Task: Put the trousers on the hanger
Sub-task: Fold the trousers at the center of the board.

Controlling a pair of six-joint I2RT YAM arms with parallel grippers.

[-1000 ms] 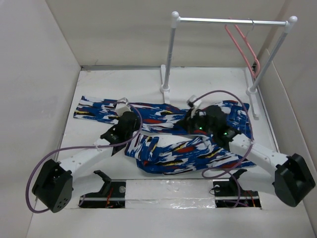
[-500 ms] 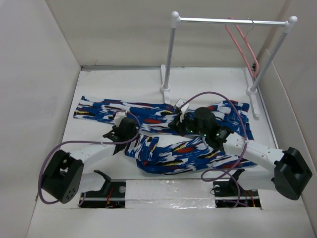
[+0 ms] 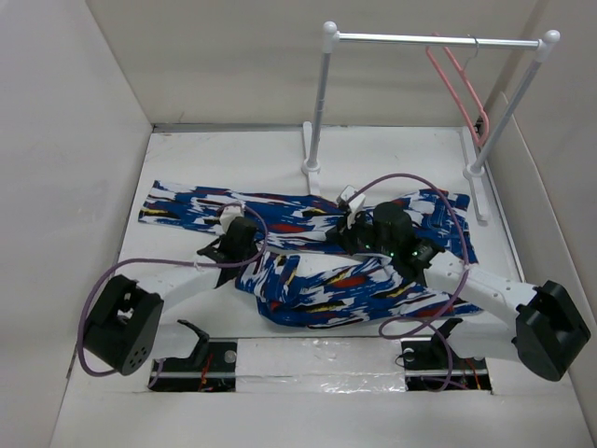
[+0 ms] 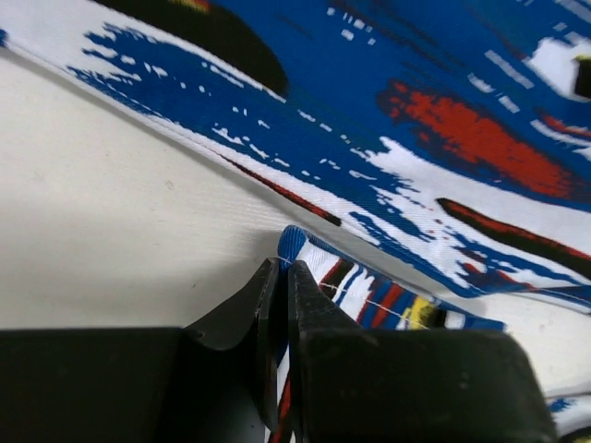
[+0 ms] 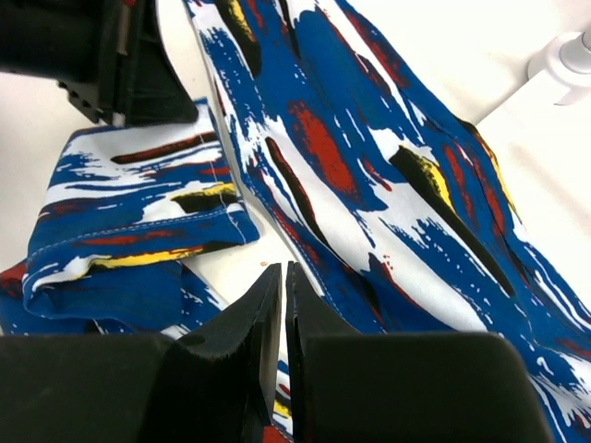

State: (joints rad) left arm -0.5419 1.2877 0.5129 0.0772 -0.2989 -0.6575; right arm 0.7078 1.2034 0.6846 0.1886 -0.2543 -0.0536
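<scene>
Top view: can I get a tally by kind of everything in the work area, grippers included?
Trousers: 1
Hanger: 1, pink, hung on the rack's rail
Rack: 1
Grippers: 2, left gripper and right gripper
Total: 5

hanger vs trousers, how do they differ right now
The hanger hangs from the silver rail; the trousers lie crumpled on the table. The hanger is a thin pink frame; the trousers are broad blue splashed fabric. The hanger is at the back right; the trousers spread across the middle. Nothing plainly shared.
</scene>
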